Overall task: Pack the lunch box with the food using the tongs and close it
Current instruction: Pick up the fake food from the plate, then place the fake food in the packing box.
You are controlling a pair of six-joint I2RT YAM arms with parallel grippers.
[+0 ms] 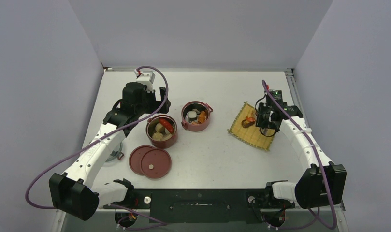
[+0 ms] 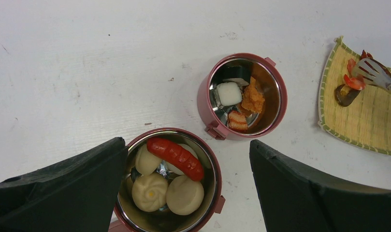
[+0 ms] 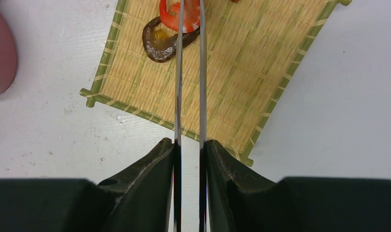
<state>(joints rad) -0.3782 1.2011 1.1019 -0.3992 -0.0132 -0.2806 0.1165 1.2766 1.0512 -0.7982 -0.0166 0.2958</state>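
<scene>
Two dark-red lunch box bowls stand mid-table. The near bowl [image 1: 161, 131] holds cream balls [image 2: 149, 192] and a red sausage [image 2: 175, 157]. The far bowl [image 1: 196, 116] holds a white piece, orange bits and more. Two flat red lids [image 1: 150, 162] lie near the front. My left gripper [image 2: 187, 193] hangs open over the near bowl. My right gripper [image 3: 190, 145] is shut on the silver tongs [image 3: 189, 72], whose tips pinch a red-and-white shrimp-like piece [image 3: 171, 14] on the yellow mat [image 1: 252, 126], next to a dark brown piece [image 3: 157, 42].
The yellow woven mat [image 3: 241, 63] lies right of the bowls. Purple cables loop off both arms. Grey walls close in the white table [image 1: 217, 159] at the back and sides.
</scene>
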